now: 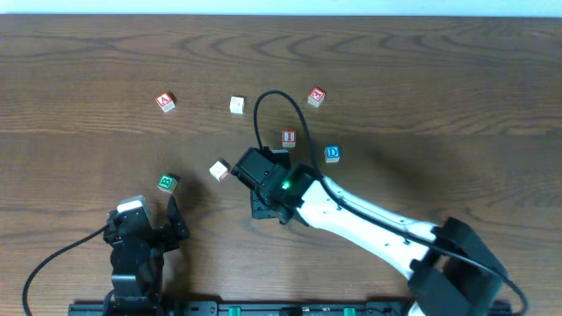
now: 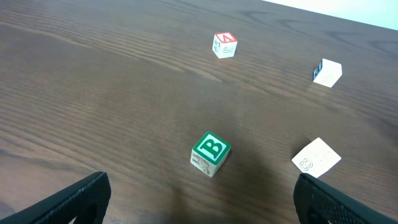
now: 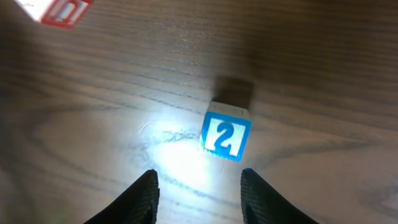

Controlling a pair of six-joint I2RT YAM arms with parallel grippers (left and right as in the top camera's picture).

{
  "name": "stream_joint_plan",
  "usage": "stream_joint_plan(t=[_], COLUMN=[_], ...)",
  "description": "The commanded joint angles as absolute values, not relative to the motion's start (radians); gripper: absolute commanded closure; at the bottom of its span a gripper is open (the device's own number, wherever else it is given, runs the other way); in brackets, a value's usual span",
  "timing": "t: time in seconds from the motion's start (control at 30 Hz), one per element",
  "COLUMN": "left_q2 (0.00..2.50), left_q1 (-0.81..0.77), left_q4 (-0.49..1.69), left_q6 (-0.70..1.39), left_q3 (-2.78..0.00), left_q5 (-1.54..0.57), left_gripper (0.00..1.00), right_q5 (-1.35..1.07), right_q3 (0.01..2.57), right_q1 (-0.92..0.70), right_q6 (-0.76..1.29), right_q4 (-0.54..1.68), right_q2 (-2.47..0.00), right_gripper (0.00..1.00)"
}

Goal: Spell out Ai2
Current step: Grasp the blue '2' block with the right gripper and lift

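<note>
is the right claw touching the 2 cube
Apart. The right wrist view shows bare table between the 2 cube and both fingertips of the right claw.

— What lies nearest the left claw?
— A green B cube. It sits on the dark wood counter just ahead of the gap, turned corner-on. The two dark fingers stand far apart at the bottom corners, touching no cube.
— And to the right?
— A pale cube, close to the right finger. It has a faint print on top that I can't read.
— Farther out?
— A red-framed A cube, well beyond the B. Off to its right is a blue-sided cube with a white top; I can't make out its letter. All four cubes lie apart from one another.
</note>
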State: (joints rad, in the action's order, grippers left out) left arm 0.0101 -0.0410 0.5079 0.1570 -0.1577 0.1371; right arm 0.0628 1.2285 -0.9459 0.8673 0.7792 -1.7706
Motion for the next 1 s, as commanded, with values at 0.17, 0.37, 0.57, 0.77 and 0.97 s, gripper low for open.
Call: stream_joint_plan(t=[0.17,0.37,0.57,0.77,0.97], left_q2=[0.006,0.006,0.006,0.006,0.006], left_q1=[-0.038,-0.038,-0.038,-0.038,-0.038], left_q4=[0.506,0.506,0.506,0.506,0.506], left_q6=[0.150,0.150,0.150,0.150,0.150], left_q3=[-0.140,-0.140,-0.140,-0.140,-0.140], left_q5=[0.140,0.140,0.140,0.140,0.140], left_gripper=[0.05,0.05,0.05,0.05,0.05], right_q5=[0.071,0.071,0.067,0.052,0.039], right_q3=[1.222,1.222,1.222,1.222,1.221], right_q1=[-0.937,-0.903,-0.892,-0.894,-0.893], right_q6=[0.927,0.965,0.991,0.991,0.991], right_q4=[0.774,0.774,0.772,0.755,0.761], right_q2=[-1.826,-1.826,-1.835,-1.835,-1.857], right_gripper=[0.56,0.57,0.57,0.56,0.49])
